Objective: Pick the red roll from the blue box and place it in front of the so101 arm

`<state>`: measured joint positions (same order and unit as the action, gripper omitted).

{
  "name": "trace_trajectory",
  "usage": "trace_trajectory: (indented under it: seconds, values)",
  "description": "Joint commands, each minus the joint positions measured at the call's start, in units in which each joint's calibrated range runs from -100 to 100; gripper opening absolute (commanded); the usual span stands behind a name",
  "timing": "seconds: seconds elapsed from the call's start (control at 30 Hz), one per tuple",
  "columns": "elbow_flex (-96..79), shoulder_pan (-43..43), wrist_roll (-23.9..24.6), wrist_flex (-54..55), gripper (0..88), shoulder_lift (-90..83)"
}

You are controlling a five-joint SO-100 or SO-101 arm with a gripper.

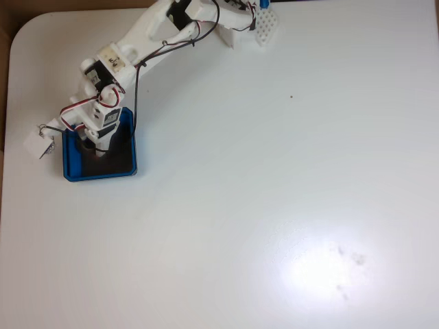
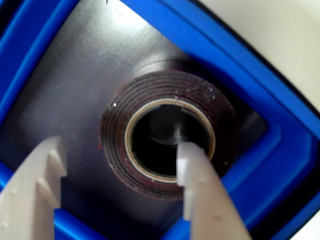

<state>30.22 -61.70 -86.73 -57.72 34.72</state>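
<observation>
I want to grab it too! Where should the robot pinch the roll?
Probably across the ring wall: the roll lies flat in the box, hole up. Come from above, one finger in the hole, the other outside, as the gripper is placed.

Blue box (image 2: 280, 150) bright blue w/ black floor. Roll (image 2: 112, 145) under the white tool (image 2: 120, 165) looks dark maroon, cream inner ring (concentric layer lines). Arm (image 1: 147, 34) white, black servos, red/black wires; table (image 1: 288, 205) white.

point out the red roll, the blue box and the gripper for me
red roll (image 2: 112, 145): wrist view, left side of its wound face
blue box (image 1: 99, 175): fixed view, its front rim
gripper (image 2: 117, 172): wrist view, midway between its fingertips
</observation>
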Motion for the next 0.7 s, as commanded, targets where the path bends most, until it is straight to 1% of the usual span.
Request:
trace_trajectory:
  seconds: [0.0,0.67]
  values:
    - [3.8,-0.4,0.2,-0.3,21.0,-0.7]
    - [3.7,0.0,-0.4,-0.3,21.0,6.0]
